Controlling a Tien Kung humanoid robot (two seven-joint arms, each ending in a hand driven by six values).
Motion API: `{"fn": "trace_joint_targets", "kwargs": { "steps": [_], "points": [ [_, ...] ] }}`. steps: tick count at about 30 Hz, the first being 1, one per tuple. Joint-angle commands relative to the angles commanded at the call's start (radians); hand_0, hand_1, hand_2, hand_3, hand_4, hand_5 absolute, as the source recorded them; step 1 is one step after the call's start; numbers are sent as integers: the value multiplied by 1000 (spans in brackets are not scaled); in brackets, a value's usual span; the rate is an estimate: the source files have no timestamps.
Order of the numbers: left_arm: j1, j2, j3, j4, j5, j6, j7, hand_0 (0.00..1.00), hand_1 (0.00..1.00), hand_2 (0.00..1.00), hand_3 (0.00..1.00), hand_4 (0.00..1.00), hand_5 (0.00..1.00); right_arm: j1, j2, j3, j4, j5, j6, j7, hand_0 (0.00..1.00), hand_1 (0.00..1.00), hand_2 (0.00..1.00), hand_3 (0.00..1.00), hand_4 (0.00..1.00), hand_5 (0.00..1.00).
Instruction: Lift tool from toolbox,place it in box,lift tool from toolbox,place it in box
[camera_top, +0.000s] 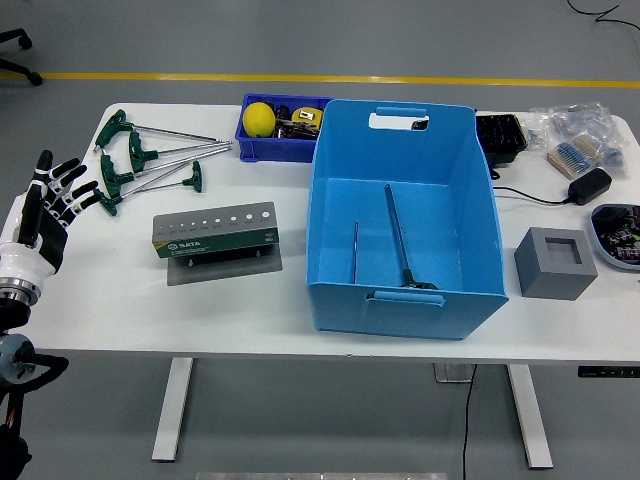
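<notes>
At the worktop's left edge, the robot's left hand (40, 215) hangs just off the surface, fingers (66, 178) spread and pointing up toward the far side, grasping nothing (its black arm drops away toward the lower left corner of the view). Green-handled T-wrenches (150, 160) lie fanned out near the far left corner, their steel shafts pointing right toward a small dark-blue bin (262, 148) at the far edge, which holds a yellow ball (259, 118) and some small items too cluttered to tell apart. Nearer the front, a green and grey toolbox (215, 232) sits on a grey plate, a row of small white markings along its top. At the centre, the large blue box (403, 220) holds two long tools: a thin rod (354, 250) and a longer blue-shafted tool (395, 235) whose end rests against the box's near wall. Right of the box stands a grey block (555, 262) with a square recess.
</notes>
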Motion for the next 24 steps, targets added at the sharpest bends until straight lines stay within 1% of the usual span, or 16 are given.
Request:
{"fn": "trace_joint_targets", "kwargs": {
  "steps": [4,8,10,11,12,19,23,24],
  "points": [
    [7,-7,9,-39,-19,-1,6,687,697,787,715,927,786,1,0,0,0,1,0,1,733,722,766,597,837,732],
    [10,-3,27,-80,-38,-3,9,683,705,791,715,927,785,2,-1,4,0,-7,-1,-2,733,719,765,596,835,730],
    [11,-2,33,-91,-42,-8,12,683,705,791,715,927,785,3,-1,5,0,-10,-1,-2,733,719,765,596,835,730],
    [10,-2,36,-93,-43,-11,14,683,705,791,715,927,785,3,-2,5,1,-8,-1,-2,733,719,765,596,835,730],
    [9,-2,39,-94,-44,-12,15,712,730,814,726,925,779,4,-2,4,1,-6,-1,-2,731,719,765,596,835,730],
    [-4,4,65,-95,-42,-20,21,719,731,819,728,926,785,17,-2,5,1,-10,-2,-2,732,716,764,596,834,730],
    [4,7,64,-98,-40,-23,20,719,731,819,728,926,785,24,-1,10,1,-23,0,-3,732,716,764,596,834,730],
    [9,11,63,-99,-40,-25,20,717,726,821,741,928,793,26,-2,8,2,-22,1,-2,731,715,764,597,835,730]
  ]
}}
